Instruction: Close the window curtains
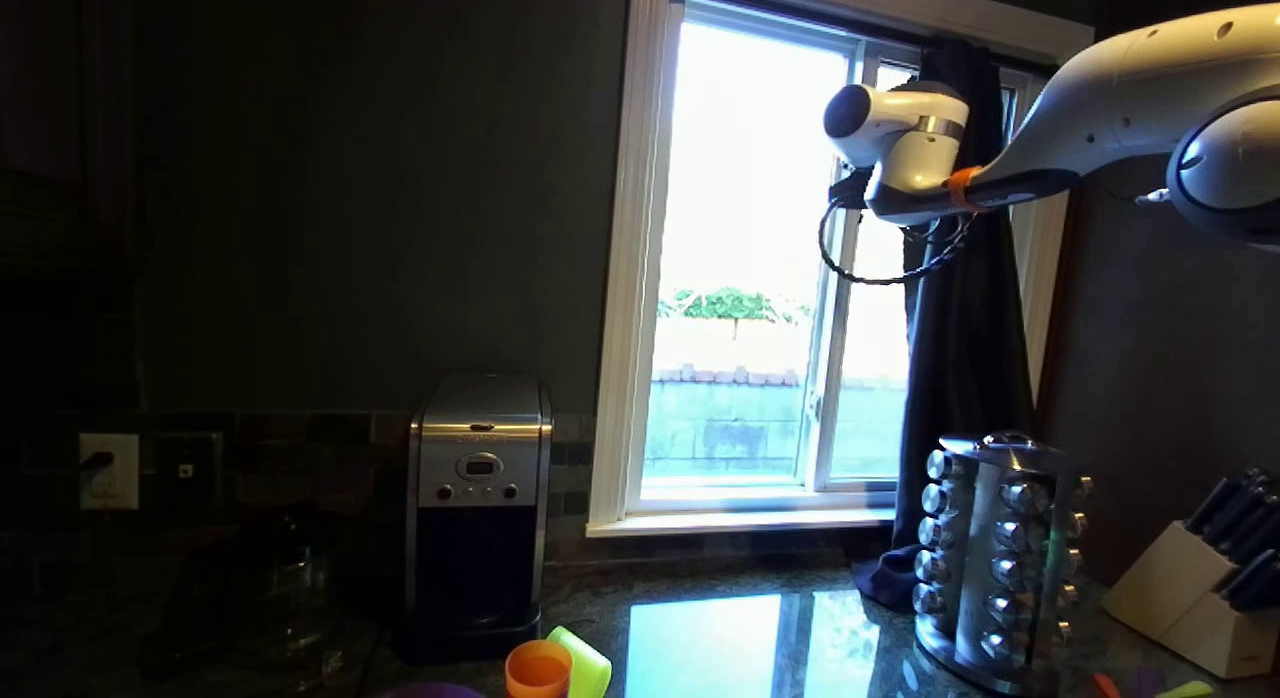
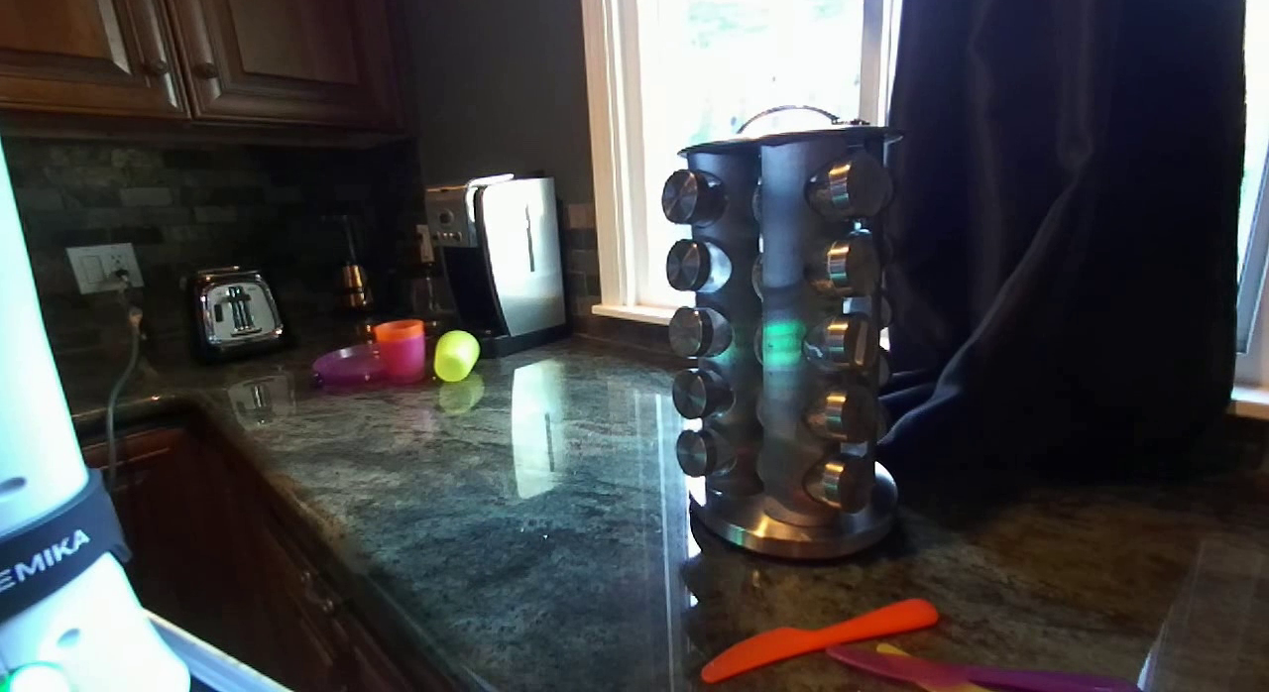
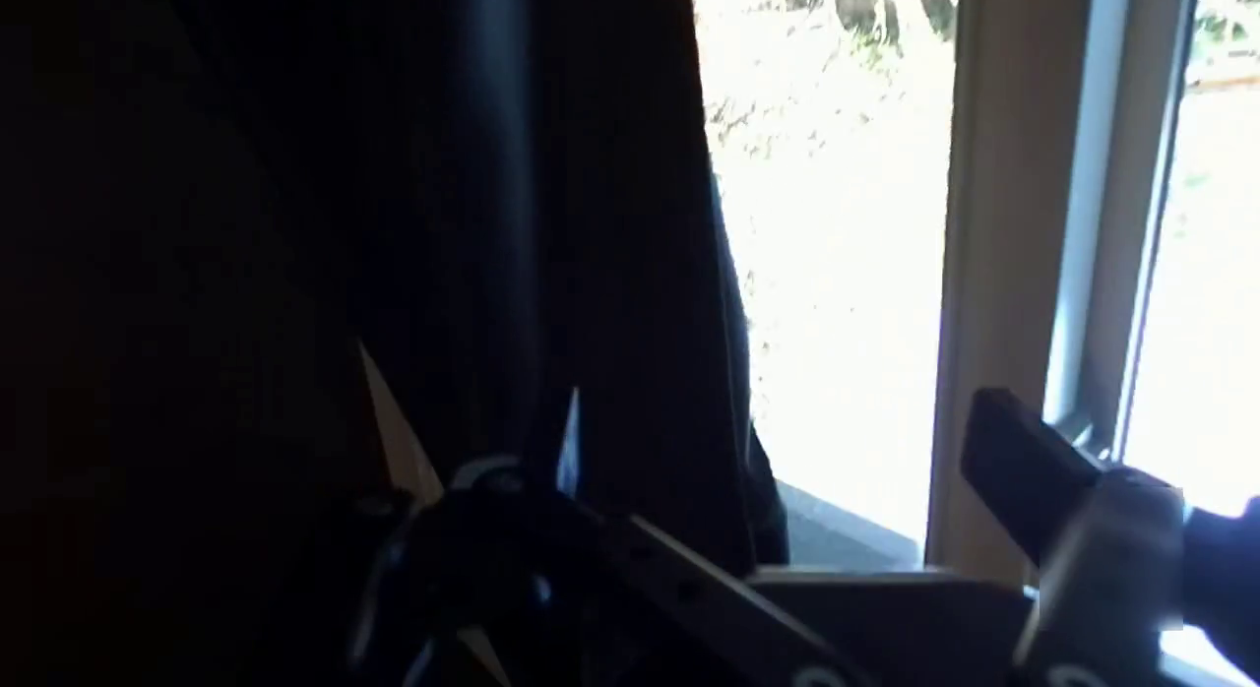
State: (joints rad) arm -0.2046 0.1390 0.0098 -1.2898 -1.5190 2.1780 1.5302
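The dark curtain [image 1: 965,348] hangs bunched at the right side of the window in an exterior view. It also fills the right of an exterior view [image 2: 1071,226]. The white-framed window [image 1: 735,228] shows bare glass left of it, and a bright part of it shows in an exterior view [image 2: 753,57]. In the wrist view the curtain [image 3: 610,224] covers the left half, and the window frame [image 3: 1004,224] stands right of it. My gripper [image 3: 778,426] is open, with the left finger dark against the curtain and the right finger before the frame. The curtain's edge shows between the fingers; contact cannot be told.
A steel spice rack [image 2: 783,325] stands on the counter [image 2: 555,533] in front of the curtain. A knife block [image 1: 1190,588] is at the right. A coffee machine [image 1: 480,518] and plastic cups [image 2: 400,353] stand left. Plastic knives [image 2: 823,637] lie at the front.
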